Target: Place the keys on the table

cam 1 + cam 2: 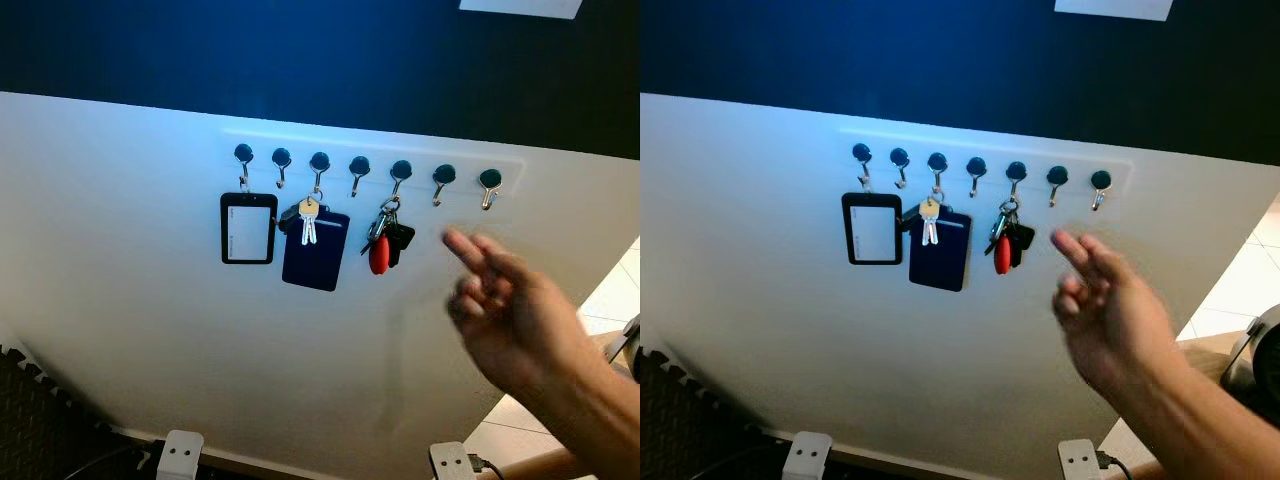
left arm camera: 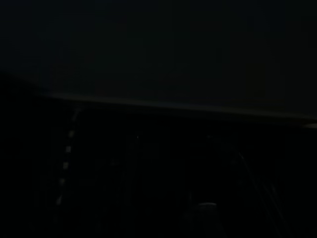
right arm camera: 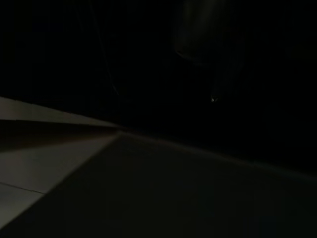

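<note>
Shiny metal keys (image 1: 309,222), matt white board (image 1: 120,270)

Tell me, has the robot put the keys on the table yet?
Not yet. Nothing looks done: both bunches of keys hang on the hooks on the white board. A person's hand is raised beside them. Taking keys down and placing them is all left.

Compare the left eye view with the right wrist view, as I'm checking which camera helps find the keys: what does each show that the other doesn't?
Left eye view: a white board with a row of hooks, silver keys over a dark blue card holder, a key bunch with a red tag, a black badge holder, and a person's hand raised beside them. Right wrist view: mostly dark, with a pale flat surface. Shared: nothing I can match with certainty.
</note>
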`<state>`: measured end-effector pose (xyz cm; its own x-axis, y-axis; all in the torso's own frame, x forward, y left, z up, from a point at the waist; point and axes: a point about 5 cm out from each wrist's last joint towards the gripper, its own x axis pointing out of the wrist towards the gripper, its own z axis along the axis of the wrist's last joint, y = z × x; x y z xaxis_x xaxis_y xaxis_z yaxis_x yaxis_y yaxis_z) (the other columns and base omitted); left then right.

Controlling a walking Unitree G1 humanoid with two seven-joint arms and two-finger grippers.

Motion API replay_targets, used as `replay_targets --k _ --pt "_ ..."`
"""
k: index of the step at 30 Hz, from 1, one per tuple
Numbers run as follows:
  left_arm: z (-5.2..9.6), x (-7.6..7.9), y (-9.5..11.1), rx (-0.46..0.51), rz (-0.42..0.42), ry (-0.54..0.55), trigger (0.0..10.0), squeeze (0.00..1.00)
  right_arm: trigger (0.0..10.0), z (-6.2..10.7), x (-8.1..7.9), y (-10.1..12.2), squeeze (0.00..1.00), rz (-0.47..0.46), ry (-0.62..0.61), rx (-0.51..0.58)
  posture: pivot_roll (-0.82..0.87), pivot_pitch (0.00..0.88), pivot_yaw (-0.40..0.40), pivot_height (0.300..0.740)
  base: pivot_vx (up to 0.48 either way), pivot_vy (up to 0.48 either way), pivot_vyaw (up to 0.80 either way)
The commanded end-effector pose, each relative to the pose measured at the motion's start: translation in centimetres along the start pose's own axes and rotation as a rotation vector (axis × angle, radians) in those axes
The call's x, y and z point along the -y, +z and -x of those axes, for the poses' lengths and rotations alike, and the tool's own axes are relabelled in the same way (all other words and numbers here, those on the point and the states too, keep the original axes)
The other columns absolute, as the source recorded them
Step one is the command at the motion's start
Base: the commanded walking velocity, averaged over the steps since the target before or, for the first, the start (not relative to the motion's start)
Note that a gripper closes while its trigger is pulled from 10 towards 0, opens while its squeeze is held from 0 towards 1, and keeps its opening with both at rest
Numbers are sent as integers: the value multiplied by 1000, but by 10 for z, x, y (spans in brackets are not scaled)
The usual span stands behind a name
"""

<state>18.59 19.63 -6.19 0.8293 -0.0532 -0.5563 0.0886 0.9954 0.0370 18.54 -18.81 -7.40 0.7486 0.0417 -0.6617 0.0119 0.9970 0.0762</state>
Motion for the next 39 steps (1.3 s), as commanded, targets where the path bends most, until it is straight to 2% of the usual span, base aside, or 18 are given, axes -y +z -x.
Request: replay_targets --k 1,4,6,11,16,18,20,21,25,26,28,29,31,39 --pt "3 -2 -2 13 26 -14 10000 0 10000 -3 -8 16 0 -95 113 111 69 72 -42 740 0 0 0" --pt "3 -2 -2 18 41 -17 10000 0 10000 -4 -10 23 0 -106 156 147 67 72 -41 740 0 0 0" --pt "3 -2 -2 17 37 -28 10000 0 10000 -4 -14 35 0 -205 266 220 67 70 -40 740 0 0 0" --pt "3 -4 -1 17 39 -33 10000 0 10000 -3 -21 60 0 -274 417 364 67 69 -40 740 0 0 0" --pt "4 -4 -2 17 41 -38 10000 0 10000 0 -29 67 0 -290 523 417 65 63 -44 740 0 0 0" --pt "4 -2 -3 13 42 -45 10000 0 10000 1 -36 69 0 -268 573 422 66 59 -45 740 0 0 0" --pt "4 0 -4 11 40 -48 10000 0 10000 0 -38 67 0 -238 564 408 66 59 -45 740 0 0 0" --pt "4 0 -4 9 38 -47 10000 0 10000 -2 -35 63 0 -202 521 373 68 56 -45 740 0 0 0" --pt "4 0 -4 8 36 -45 10000 0 10000 -4 -33 56 0 -184 465 329 73 57 -49 740 0 0 0" --pt "4 -1 -5 5 35 -42 10000 0 10000 -5 -29 54 0 -142 405 300 75 55 -51 740 0 0 0" --pt "4 -2 -5 2 34 -38 10000 0 10000 -7 -26 49 0 -119 345 249 76 55 -53 740 0 0 0" --pt "4 -2 -5 0 34 -33 10000 0 10000 -8 -19 44 0 -56 259 205 77 47 -55 740 0 0 0" --pt "4 -3 -6 -2 38 -26 10000 0 10000 -8 -13 38 0 -56 197 161 78 46 -56 740 0 0 0" --pt "2 -2 -2 13 39 -22 10000 0 10000 -8 0 36 0 11 77 125 79 81 -66 740 0 0 0"
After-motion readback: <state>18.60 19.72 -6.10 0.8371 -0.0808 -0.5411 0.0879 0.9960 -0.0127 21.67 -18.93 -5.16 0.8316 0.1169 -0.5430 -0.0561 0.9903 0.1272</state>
